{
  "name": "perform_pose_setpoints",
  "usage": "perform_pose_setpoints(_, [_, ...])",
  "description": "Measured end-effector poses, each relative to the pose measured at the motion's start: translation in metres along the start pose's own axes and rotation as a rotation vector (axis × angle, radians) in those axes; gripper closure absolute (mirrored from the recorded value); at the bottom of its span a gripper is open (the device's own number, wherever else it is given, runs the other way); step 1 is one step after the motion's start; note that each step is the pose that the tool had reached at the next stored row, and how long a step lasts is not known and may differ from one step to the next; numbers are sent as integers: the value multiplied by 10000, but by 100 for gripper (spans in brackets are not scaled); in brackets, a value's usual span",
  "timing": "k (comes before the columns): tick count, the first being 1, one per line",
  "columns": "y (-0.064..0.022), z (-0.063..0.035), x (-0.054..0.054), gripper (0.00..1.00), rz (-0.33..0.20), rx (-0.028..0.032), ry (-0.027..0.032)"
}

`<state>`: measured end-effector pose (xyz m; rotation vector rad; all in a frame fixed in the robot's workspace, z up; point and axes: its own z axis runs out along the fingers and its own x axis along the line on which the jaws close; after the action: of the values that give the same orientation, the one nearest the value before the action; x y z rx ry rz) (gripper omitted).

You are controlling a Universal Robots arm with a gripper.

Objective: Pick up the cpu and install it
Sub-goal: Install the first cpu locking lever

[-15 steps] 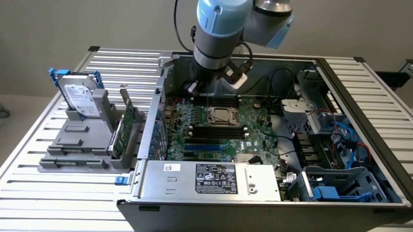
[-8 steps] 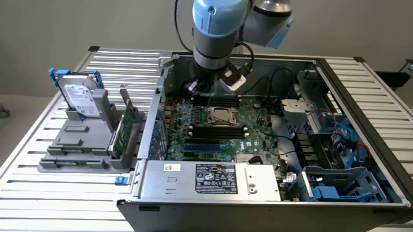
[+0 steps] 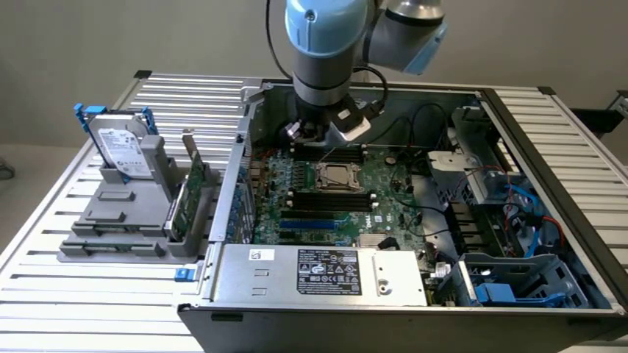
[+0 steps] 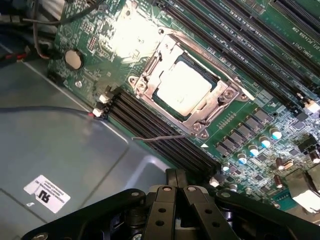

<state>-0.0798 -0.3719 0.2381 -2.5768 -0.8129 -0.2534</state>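
One cpu (image 4: pixel 182 90); one socket frame (image 4: pixel 145 85); one coin battery (image 4: pixel 73 59); four blue-topped capacitors (image 4: pixel 253 150) (counted in the wrist view). One hard drive (image 3: pixel 126 151), one grey holder (image 3: pixel 118 220), one open computer case (image 3: pixel 393 331), one labelled power supply (image 3: pixel 324 272), one robot arm (image 3: pixel 319 51), one slatted bench (image 3: pixel 88 301).

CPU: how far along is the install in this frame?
Looks done: the cpu sits flat inside the socket frame on the motherboard. In hand: nothing; the claw is shut and empty, clear of the cpu. Left: unclear, since whether the frame is latched cannot be told.
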Motion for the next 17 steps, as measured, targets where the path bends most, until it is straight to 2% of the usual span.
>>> perform_pose_setpoints(3, [10,26,-9,89,453,-150,169])
perform_pose_setpoints(6, [30,74,-26,89,742,-244,281])
perform_pose_setpoints(9, [46,122,-46,89,870,-286,329])
perform_pose_setpoints(14, [24,206,-123,89,868,-313,343])
perform_pose_setpoints(17, [2,250,-152,89,826,-374,402])
